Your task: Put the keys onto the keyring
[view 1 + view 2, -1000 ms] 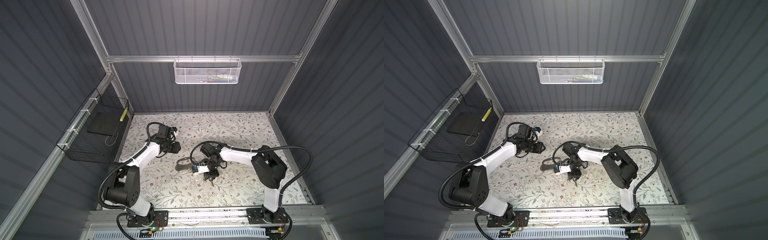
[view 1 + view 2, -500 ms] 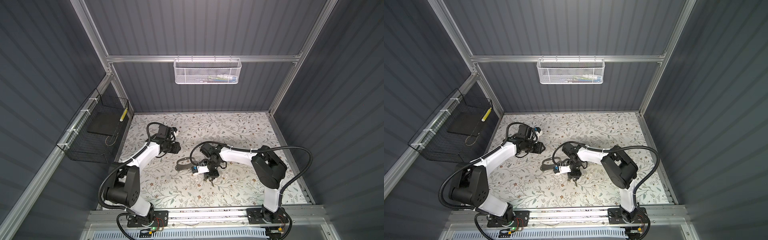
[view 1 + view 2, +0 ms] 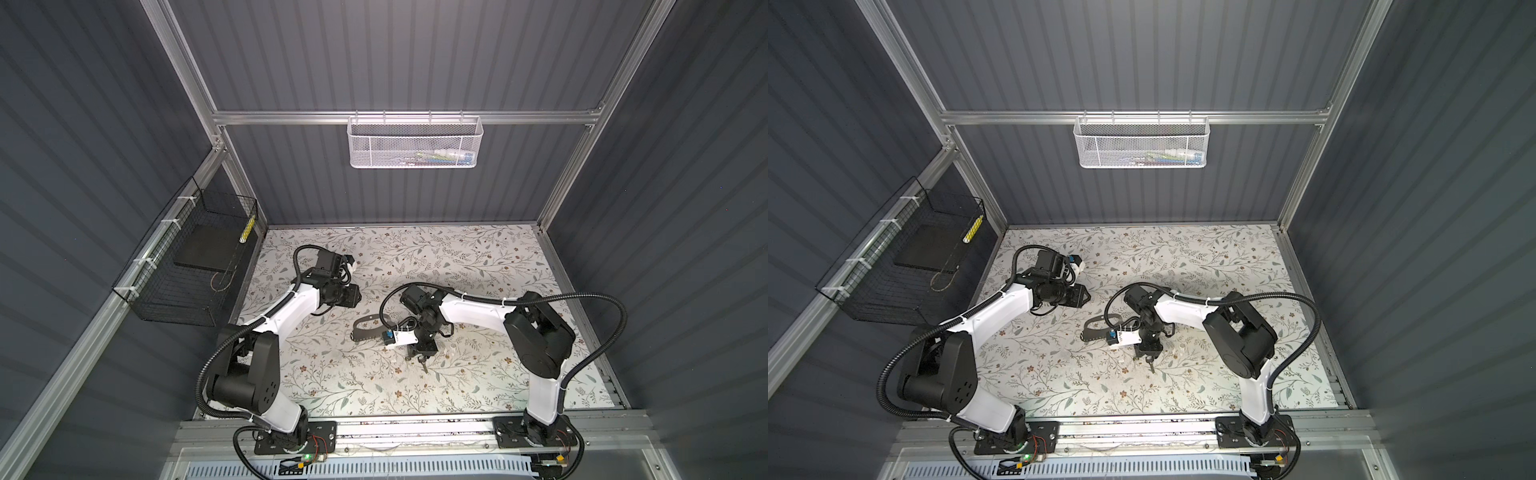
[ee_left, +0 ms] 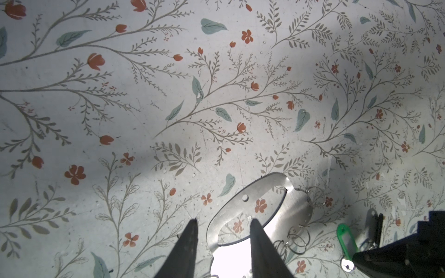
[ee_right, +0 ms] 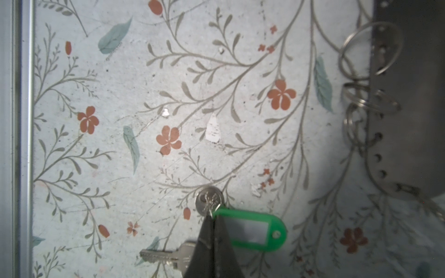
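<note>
In both top views my left fingers (image 3: 356, 296) stand clear of the keyring (image 3: 365, 330), which lies flat on the desk (image 3: 478, 266) just beside my right fingers (image 3: 420, 357). Left wrist view: left fingers apart and empty, with the keyring just past their tips. Right wrist view: right fingers together at the small link joining the green tag (image 5: 250, 234) to its key (image 5: 209, 199). I cannot tell whether they grip it. A second key (image 5: 163, 256) lies partly under them. Risk: so thin a pinch may slip on lifting, or snag the second key.
</note>
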You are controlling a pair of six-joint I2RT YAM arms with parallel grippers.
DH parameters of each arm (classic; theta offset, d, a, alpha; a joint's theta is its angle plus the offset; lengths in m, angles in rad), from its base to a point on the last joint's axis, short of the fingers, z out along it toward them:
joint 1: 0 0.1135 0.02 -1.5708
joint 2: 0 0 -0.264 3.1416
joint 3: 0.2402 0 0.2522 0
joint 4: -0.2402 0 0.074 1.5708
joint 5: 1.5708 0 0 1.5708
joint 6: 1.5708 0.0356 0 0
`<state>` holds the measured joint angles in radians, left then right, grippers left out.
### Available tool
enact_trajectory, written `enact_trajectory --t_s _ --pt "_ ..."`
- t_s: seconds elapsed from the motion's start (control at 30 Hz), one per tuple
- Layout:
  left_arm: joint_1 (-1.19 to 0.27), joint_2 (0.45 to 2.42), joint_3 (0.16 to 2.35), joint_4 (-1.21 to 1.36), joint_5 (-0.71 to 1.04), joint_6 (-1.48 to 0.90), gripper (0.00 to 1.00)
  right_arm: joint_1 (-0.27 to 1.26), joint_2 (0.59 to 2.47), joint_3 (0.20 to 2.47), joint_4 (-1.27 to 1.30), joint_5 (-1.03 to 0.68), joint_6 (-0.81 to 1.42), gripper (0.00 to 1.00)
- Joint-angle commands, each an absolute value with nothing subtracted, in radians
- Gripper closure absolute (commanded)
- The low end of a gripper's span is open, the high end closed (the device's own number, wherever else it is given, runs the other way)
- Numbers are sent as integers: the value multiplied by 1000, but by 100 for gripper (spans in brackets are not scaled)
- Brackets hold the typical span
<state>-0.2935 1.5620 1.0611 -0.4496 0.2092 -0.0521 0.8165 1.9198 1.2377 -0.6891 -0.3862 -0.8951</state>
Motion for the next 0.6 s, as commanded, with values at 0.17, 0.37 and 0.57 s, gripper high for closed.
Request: enact_trajectory --t_s 0.17,0.37,0.57 --pt "-295 1534 1086 -469 213 -25 63 792 1821 1164 -619 -478 -807 100" --pt "-295 1534 1086 -468 218 -21 63 772 1752 1128 -554 -534 -754 100" --pt "-295 1526 1079 -459 226 -18 63 751 1698 1099 -489 -570 -675 100"
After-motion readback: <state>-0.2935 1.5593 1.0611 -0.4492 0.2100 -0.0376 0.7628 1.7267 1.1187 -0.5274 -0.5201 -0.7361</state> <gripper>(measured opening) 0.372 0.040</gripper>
